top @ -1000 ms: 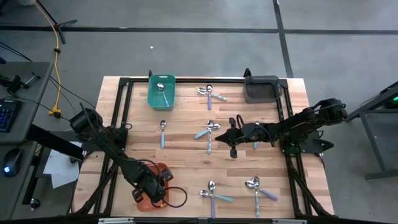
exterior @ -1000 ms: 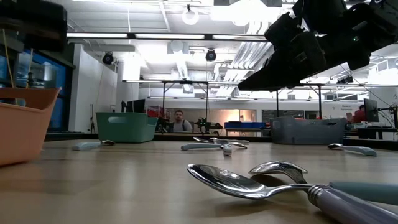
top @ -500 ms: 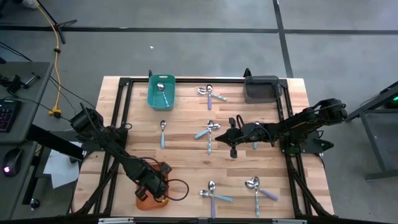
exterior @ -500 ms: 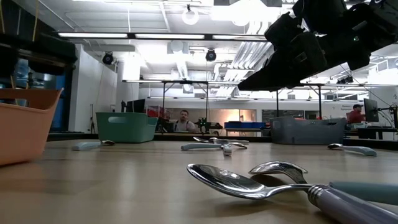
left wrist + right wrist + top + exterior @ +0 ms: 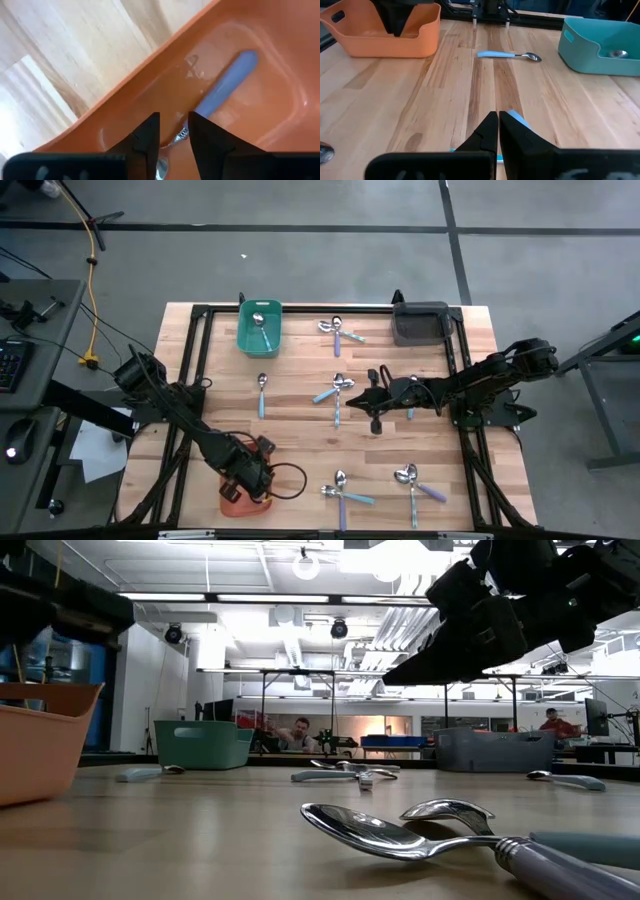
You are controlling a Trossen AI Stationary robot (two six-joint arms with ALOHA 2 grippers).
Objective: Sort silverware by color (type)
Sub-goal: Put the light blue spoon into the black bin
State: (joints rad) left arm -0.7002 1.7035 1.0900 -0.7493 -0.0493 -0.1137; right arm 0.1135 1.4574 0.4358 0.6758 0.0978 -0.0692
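Purple-handled spoon inside orange bin, visible from left wrist only.

No text, label, brand, number or sign can be read in any of the views. The bins, the spoons, the table and the arms carry no legible marks, and the room behind shows no readable writing.

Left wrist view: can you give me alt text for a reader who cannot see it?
A purple-handled spoon lies inside the orange bin, seen past the left gripper, whose jaws stand slightly apart above it. Wooden table shows beyond the bin's rim.
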